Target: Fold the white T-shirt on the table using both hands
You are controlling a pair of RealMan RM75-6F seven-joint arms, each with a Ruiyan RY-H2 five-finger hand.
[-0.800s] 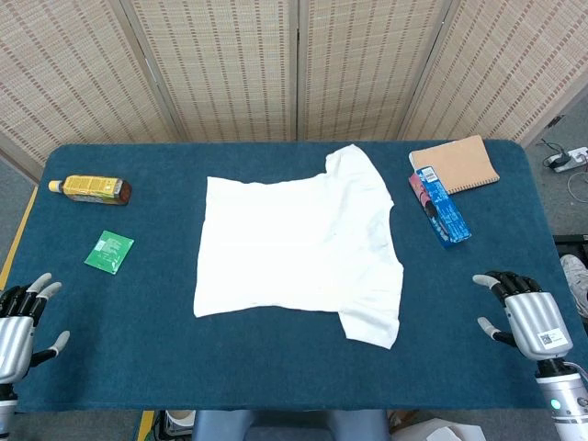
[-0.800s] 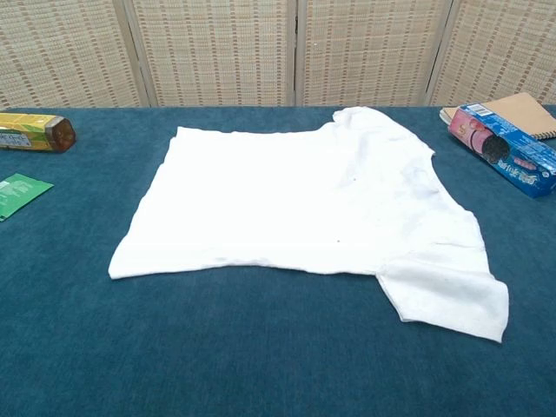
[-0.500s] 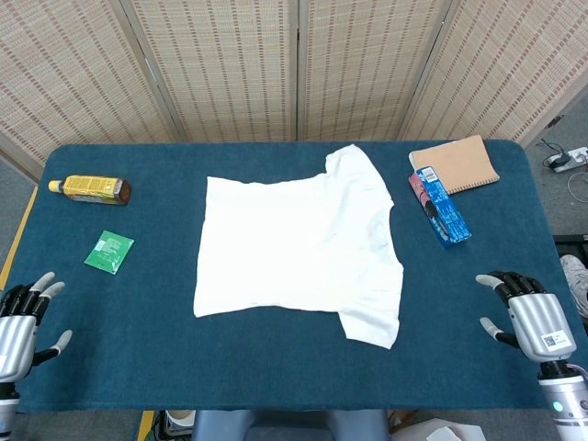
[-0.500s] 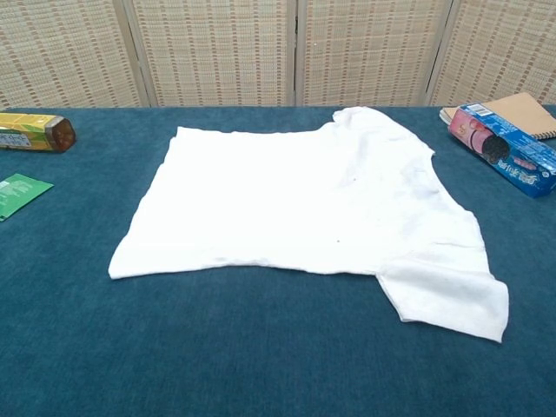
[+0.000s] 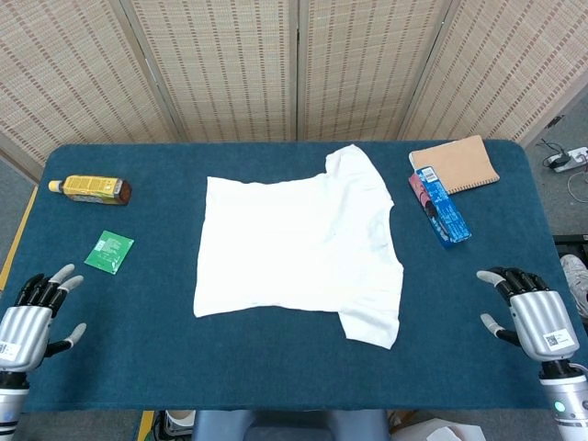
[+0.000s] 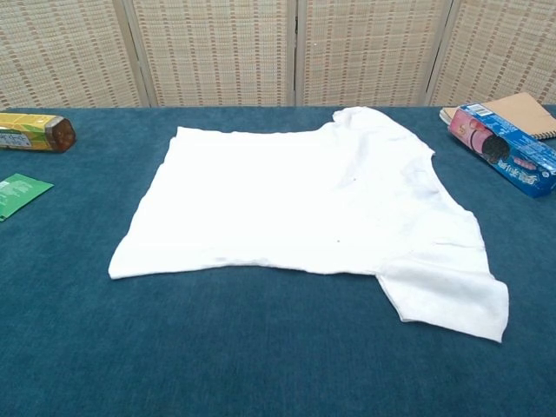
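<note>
The white T-shirt [image 5: 299,246] lay spread flat in the middle of the desk [image 5: 276,367], sleeves toward the right, and no fold looked begun, so the work seemed to be at its very start: the reach toward the cloth. The left hand [image 5: 28,322] hovered at the near left corner and the right hand [image 5: 531,312] at the near right corner, both empty with fingers apart, each well clear of the shirt. The next move likely called for both hands to travel inward and pinch an edge, perhaps the near hem and near sleeve. Bare blue cloth surrounded the shirt along its near side. On the left, a green packet [image 5: 109,252] and a bottle [image 5: 90,190] sat well apart from the shirt; on the right, a blue snack box [image 5: 440,206] and a notebook [image 5: 455,164] lay nearer the sleeves.
</note>
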